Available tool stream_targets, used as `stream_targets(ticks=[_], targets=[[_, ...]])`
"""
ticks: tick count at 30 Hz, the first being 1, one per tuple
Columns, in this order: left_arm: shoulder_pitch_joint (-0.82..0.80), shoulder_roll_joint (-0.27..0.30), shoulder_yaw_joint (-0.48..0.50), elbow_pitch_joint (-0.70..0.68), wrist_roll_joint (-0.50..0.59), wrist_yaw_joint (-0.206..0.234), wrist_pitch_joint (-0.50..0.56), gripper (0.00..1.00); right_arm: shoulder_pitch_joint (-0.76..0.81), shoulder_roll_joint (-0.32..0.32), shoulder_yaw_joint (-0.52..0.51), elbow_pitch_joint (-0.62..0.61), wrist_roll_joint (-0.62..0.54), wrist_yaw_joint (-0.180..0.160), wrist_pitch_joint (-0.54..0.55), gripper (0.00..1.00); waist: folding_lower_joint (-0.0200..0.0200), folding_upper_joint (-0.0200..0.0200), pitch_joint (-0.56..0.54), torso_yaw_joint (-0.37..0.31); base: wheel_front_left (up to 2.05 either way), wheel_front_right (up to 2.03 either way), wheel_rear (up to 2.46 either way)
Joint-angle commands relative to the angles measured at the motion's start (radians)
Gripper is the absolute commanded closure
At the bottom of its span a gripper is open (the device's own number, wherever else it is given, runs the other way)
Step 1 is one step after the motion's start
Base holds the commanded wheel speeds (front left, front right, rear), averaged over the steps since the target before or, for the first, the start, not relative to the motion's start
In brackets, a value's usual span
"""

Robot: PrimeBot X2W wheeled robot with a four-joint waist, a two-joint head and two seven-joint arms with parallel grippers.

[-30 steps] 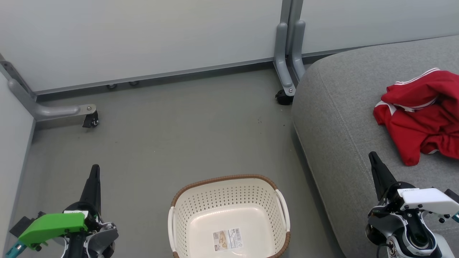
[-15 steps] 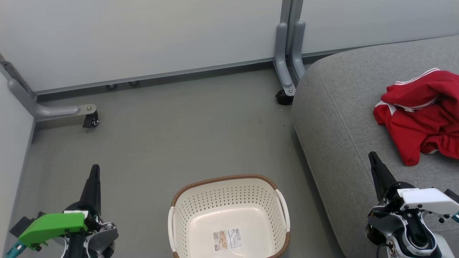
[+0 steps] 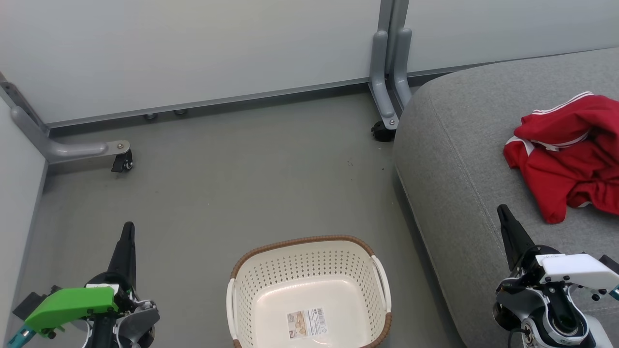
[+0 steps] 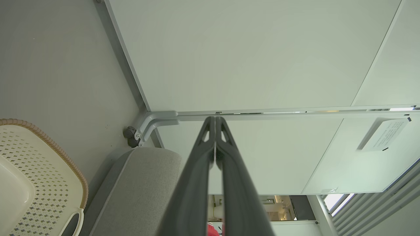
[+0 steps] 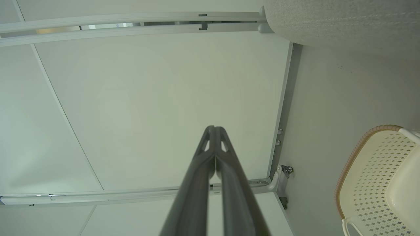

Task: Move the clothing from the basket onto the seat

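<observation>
No shift: clothing (image 3: 566, 164) (crumpled) on seat (image 3: 459, 183)

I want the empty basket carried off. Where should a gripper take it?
Probably the right side handle, from above: the basket stands upright, and that white loop stands off the wall, nearest the right gripper.

Staged lab bay, white wheeled panels (image 3: 193, 48), grey floor (image 3: 242, 183), sofa seat (image 3: 459, 169)
</observation>
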Motion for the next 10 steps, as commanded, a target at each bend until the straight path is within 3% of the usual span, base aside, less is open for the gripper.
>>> stream_targets(ticks=[1, 10], targets=[[-0.013, 0.004, 0.001, 0.000, -0.001, -0.006, 0.003, 1.00, -0.008, -0.002, -0.002, 0.002, -0.002, 0.000, 0.006, 1.00, 0.0000, 0.0000, 0.000, 0.000, 0.00, 0.00, 0.00], [-0.013, 0.004, 0.001, 0.000, -0.001, -0.006, 0.003, 1.00, -0.008, -0.001, -0.002, 0.002, -0.003, 0.000, 0.006, 1.00, 0.0000, 0.0000, 0.000, 0.000, 0.00, 0.00, 0.00]])
